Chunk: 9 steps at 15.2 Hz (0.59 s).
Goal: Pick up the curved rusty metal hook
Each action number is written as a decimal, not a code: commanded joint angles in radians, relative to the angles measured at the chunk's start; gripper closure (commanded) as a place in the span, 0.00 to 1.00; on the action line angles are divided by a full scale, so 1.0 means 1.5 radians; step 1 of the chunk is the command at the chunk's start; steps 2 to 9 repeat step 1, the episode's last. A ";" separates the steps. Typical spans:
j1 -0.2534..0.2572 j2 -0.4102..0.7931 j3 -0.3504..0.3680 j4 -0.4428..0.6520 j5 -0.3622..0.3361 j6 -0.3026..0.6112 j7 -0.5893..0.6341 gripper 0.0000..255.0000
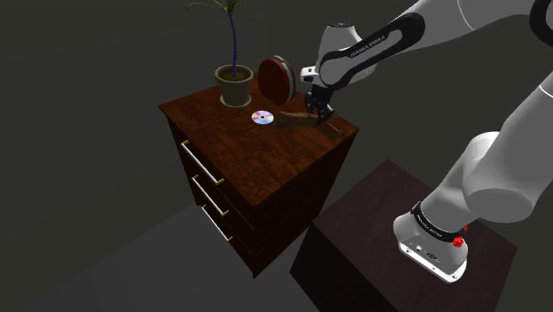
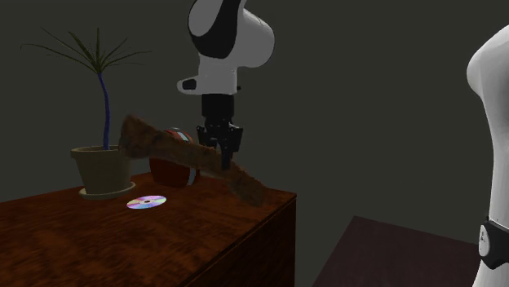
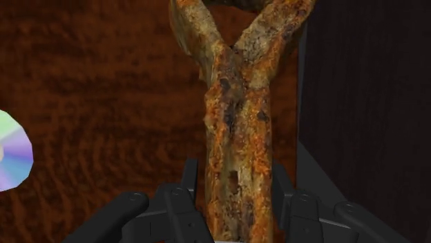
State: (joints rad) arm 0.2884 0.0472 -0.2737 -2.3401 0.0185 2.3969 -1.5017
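Two fingers (image 3: 188, 183) of the tool (image 2: 220, 151) are pinching the rusty hook (image 2: 163, 143) across its straight stem, w/ the split, curved part running out beyond the fingertips. Hook sits over the dresser (image 2: 122, 236) top, near the edge closest to the arm, and is tilted. One end is raised toward the potted plant (image 2: 102, 169) & the red round object (image 2: 171, 167); the other dips low by the dresser's edge. Can't tell whether that low end touches the wood.

Main risk, imo: grip is on a narrow, lumpy, uneven bar & much of the length hangs out to one side, so weight is off-centre. That could make the hook pivot btw the pads or slide out on the lift, esp. if the move is quick. Rough rust prob. means contact on a few high spots only, so less hold.

2nd risk: if the low end rests or drags, it could catch the edge & lever the hook out of the pinch. Raised end is near the red object & the pot; a swing could knock them. CD (image 2: 146, 202) lies apart on the top, low risk unless the hook drops.
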 commanded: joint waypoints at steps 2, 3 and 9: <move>0.000 -0.003 0.000 0.002 -0.001 -0.005 0.001 1.00; 0.000 -0.003 0.000 0.002 -0.001 -0.005 0.001 1.00; 0.000 -0.003 0.000 0.002 -0.001 -0.005 0.001 1.00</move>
